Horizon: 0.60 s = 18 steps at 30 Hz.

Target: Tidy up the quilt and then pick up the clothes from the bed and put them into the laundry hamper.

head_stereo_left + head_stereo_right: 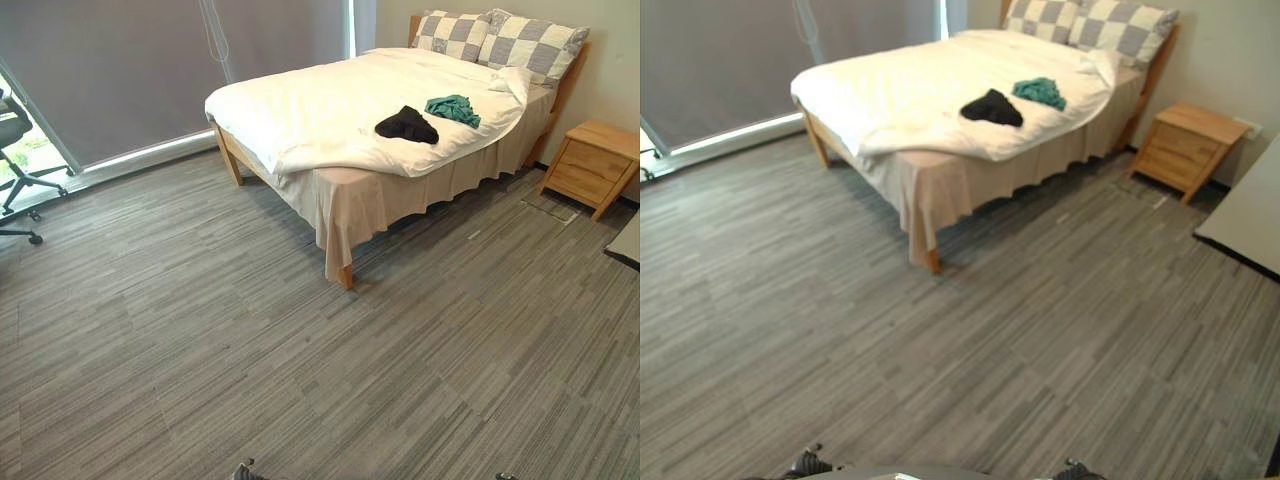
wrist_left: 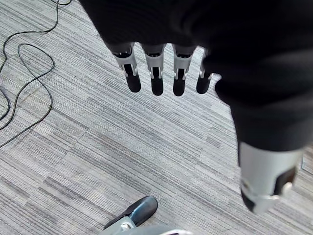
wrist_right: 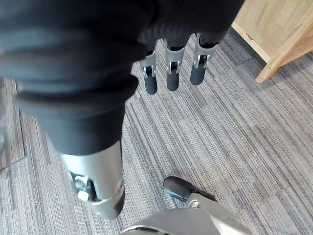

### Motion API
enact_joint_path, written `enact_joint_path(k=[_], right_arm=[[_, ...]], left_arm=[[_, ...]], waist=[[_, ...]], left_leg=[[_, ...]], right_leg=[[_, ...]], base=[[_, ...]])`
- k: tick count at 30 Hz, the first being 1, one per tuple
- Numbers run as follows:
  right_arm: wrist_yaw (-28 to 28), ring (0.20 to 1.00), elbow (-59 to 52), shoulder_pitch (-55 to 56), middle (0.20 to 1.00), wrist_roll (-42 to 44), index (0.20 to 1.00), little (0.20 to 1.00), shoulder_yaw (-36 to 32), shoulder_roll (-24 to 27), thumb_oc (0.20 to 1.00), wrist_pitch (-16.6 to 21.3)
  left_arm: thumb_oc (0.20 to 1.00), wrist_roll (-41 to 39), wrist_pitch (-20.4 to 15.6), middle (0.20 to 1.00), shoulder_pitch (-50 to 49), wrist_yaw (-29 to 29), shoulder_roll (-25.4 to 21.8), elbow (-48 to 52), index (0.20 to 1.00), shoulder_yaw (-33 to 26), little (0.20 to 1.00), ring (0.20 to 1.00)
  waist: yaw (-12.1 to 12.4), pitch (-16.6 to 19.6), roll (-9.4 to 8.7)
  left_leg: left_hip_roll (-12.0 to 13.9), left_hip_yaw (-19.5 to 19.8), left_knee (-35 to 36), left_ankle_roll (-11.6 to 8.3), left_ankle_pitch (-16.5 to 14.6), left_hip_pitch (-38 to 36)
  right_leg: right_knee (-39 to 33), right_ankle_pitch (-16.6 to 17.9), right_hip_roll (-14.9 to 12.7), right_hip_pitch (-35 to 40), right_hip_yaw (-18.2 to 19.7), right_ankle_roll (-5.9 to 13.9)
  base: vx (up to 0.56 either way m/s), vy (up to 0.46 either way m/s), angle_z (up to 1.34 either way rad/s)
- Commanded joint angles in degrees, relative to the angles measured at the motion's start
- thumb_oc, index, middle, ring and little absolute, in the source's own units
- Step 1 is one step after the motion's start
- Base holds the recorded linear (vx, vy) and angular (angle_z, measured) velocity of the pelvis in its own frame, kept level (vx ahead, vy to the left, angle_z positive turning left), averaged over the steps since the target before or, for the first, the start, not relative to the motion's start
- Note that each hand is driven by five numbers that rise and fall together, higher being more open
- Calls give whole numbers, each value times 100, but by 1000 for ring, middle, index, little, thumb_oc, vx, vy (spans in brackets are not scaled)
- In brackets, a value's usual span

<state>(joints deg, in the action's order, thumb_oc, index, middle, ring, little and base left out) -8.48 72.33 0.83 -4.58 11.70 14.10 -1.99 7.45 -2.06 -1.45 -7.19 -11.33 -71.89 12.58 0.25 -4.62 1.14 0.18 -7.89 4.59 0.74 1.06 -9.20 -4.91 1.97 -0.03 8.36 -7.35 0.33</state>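
A wooden-framed bed point(image 1: 345, 270) stands across the grey plank floor point(image 1: 200, 350), well ahead of both hands, its white quilt point(image 1: 320, 110) spread over the mattress with the near edge rumpled and hanging unevenly above a beige bed skirt point(image 1: 370, 205). Two garments lie on top of the quilt: a black piece of clothing point(image 1: 407, 125) and, just beside it toward the headboard, a teal piece of clothing point(image 1: 453, 108). Two checked pillows point(image 1: 500, 40) lean at the head of the bed, and a light wooden nightstand point(image 1: 595, 165) sits on the floor next to it. An office chair point(image 1: 15, 170) stands by the shaded window point(image 1: 130, 70).

The left hand point(image 2: 161, 73) hangs above bare floor, its fingers point(image 2: 157, 78) straight, relaxed and holding nothing; the clothes and quilt are far beyond the fingertips. The right hand point(image 3: 171, 68) likewise points down at the floor, fingers point(image 3: 171, 73) extended and empty, with the leg of a wooden piece of furniture point(image 3: 274, 44) off to their right.
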Motion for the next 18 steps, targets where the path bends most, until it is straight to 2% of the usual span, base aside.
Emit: enact_joint_path(k=[1, 7, 9, 10, 12, 13, 14, 15, 16, 18], right_arm=[[-26, 1000, 40, -345, 1000, -109, 1000, 1000, 154, 132, 1000, -9], [11, 1000, 93, -395, 1000, -51, 1000, 1000, 187, 146, 1000, -37], [9, 1000, 89, -458, 1000, 34, 1000, 1000, 156, 148, 1000, -47], [15, 1000, 76, -483, 1000, 77, 1000, 1000, 128, 152, 1000, -47], [19, 1000, 39, -586, 1000, 172, 1000, 1000, 74, 152, 1000, -55], [19, 1000, 39, -586, 1000, 172, 1000, 1000, 74, 152, 1000, -55], [7, 1000, 15, -641, 1000, 247, 1000, 1000, 41, 169, 1000, -71], [4, 1000, 13, -631, 1000, 278, 1000, 1000, 17, 171, 1000, -69], [5, 1000, 2, -614, 1000, 330, 1000, 1000, -16, 168, 1000, -53], [-13, 1000, -23, -593, 1000, 451, 1000, 1000, -68, 161, 1000, -41]], left_arm=[[1000, 163, -53, 1000, 406, -44, -106, -277, 1000, 81, 1000, 1000], [1000, 11, -14, 1000, 378, -6, -68, -279, 1000, 49, 1000, 1000], [1000, -13, 12, 1000, 414, 3, -101, -286, 1000, 66, 1000, 1000], [1000, -32, 19, 1000, 438, 13, -123, -281, 1000, 66, 1000, 1000], [1000, -67, 57, 1000, 526, 45, -175, -278, 1000, 59, 1000, 1000], [1000, -67, 57, 1000, 526, 45, -175, -278, 1000, 59, 1000, 1000], [1000, -101, 91, 1000, 590, 46, -197, -253, 1000, 65, 1000, 1000], [1000, -96, 95, 1000, 603, 46, -217, -245, 1000, 77, 1000, 1000], [1000, -96, 83, 1000, 617, 48, -245, -236, 1000, 95, 1000, 1000], [1000, -104, 70, 1000, 692, 39, -295, -220, 1000, 125, 1000, 1000]], waist=[[31, 40, -294], [90, -56, -336], [102, -128, -370], [114, -168, -381], [80, -331, -351], [82, -325, -353], [-12, -520, -280], [-33, -566, -237], [-96, -600, -201], [-255, -618, -250]], left_leg=[[225, 223, 41, -475, -444, -53], [154, 272, -2, -371, -468, 11], [116, 270, -88, -312, -480, 125], [103, 276, -166, -267, -501, 229], [113, 275, -253, -170, -558, 343], [111, 273, -255, -170, -559, 351], [128, 230, -278, -95, -613, 274], [154, 237, -234, -84, -637, 213], [189, 251, -147, -102, -669, 54], [143, 340, 32, -178, -792, -180]], right_leg=[[154, -362, -835, -59, -9, 975], [199, -348, -854, -170, 105, 976], [513, -444, -873, -342, 138, 967], [851, -501, -864, -540, 162, 970], [1867, -457, -858, -1200, 184, 1114], [1874, -461, -860, -1211, 188, 1114], [2838, 33, -965, -1784, 153, 1293], [3173, 110, -989, -2046, 118, 1290], [3270, 127, -1016, -2288, 1, 1240], [2615, 65, -948, -2537, -101, 1165]], base=[[2, 3, -3], [4, 18, -7], [-21, 17, -3], [-60, 39, -6], [-64, 65, -7], [10, 124, -4], [112, 122, -3], [247, 139, -14], [377, 42, -2], [424, -32, 13]])
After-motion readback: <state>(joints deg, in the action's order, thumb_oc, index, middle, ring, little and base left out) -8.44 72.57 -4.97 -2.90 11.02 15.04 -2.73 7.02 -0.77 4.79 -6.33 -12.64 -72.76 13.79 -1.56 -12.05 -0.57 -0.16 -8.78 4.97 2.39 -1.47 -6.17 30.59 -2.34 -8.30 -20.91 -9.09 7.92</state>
